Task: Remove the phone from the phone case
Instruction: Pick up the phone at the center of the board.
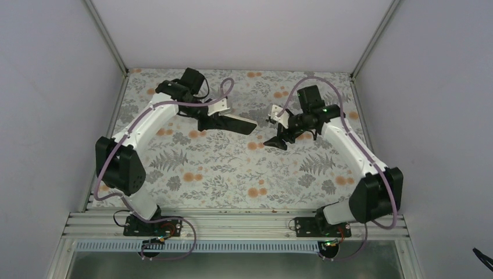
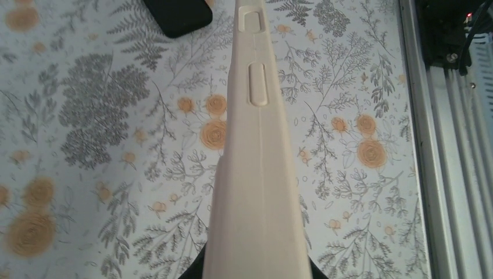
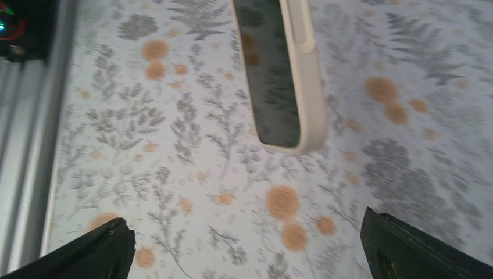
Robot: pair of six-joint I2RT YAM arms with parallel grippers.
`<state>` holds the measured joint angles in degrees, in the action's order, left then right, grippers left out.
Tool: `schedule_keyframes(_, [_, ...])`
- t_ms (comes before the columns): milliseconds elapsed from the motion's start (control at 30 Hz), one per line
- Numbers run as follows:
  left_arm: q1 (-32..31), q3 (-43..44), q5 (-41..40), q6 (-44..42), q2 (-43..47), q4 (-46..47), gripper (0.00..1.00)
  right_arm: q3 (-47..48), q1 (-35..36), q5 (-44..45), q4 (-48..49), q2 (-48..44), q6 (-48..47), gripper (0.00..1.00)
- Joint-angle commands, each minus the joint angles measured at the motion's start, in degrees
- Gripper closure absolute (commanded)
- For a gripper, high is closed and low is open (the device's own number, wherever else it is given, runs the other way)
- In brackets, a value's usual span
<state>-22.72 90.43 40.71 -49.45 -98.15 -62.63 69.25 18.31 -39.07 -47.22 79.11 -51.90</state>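
Left wrist view: left gripper (image 1: 214, 121) clamps the phone case (image 2: 257, 174), probably rubbery. Right gripper (image 1: 277, 142) gapes near the case's free end; I'd pinch the slick phone (image 3: 270, 75) there.

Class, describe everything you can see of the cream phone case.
The cream, matte, rubbery-looking phone case has raised button covers along its side edge. It wraps a dark glossy phone whose screen mirrors the pattern below. The left pincer grips one end, holding it over the floral table; the open right pincer is apart from it.
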Motion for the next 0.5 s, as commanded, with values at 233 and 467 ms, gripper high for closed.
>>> schedule_keyframes(233, [-4.54,-4.73,-0.48,-3.27,3.87,5.57,0.98,10.37,0.06,-11.82,-5.73,11.28,-2.77,0.04])
schedule_keyframes(467, [-5.56,-3.51,0.07,-3.08,6.29,3.78,0.98,11.88,-0.07,-9.63,-5.33,15.7,-4.07,0.08])
